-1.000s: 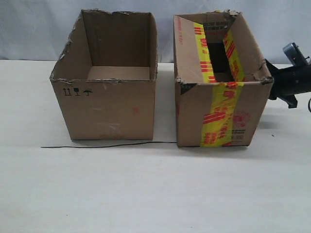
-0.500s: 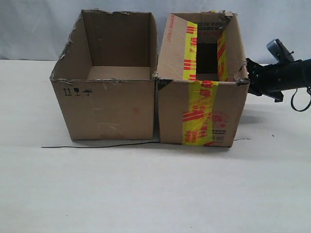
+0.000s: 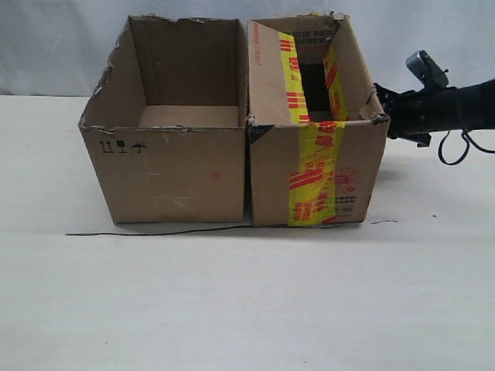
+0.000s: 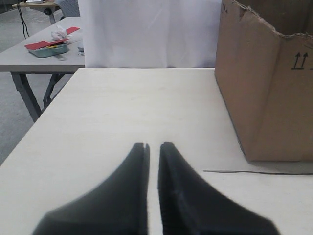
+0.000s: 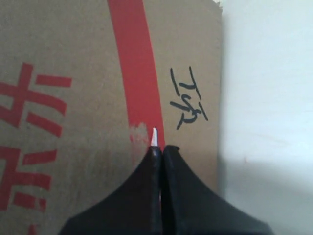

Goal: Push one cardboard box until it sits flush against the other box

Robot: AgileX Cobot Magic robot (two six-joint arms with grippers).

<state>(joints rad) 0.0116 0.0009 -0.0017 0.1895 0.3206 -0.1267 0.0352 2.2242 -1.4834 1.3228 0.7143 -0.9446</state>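
One broad white tabletop (image 3: 247,309) fills the lower half of your exterior view and carries everything else. Left of centre stands the plain brown cardboard box with ragged top edges (image 3: 166,174), open at the top, with small black handling symbols on its front face. Right of centre stands the brown cardboard box wrapped in yellow tape with red stripes (image 3: 272,182), also open. Their facing walls meet at the front corner, with a narrow gap widening toward the bottom.

Your right gripper (image 3: 379,104) reaches in from the right edge of the frame, near the taped box's upper right corner. Its wrist camera shows the jaws pressed together, the tips (image 5: 160,149) against that box's side wall (image 5: 73,73) at the scuffed end of a red band (image 5: 137,73), beside a black handwritten mark (image 5: 188,100).

Your left gripper (image 4: 152,145) hovers over bare table, jaws nearly closed with only a thin slit between them, pinching nothing, well apart from the plain box (image 4: 264,93).

One thin black wire (image 3: 155,232) lies along the table at the boxes' front feet.
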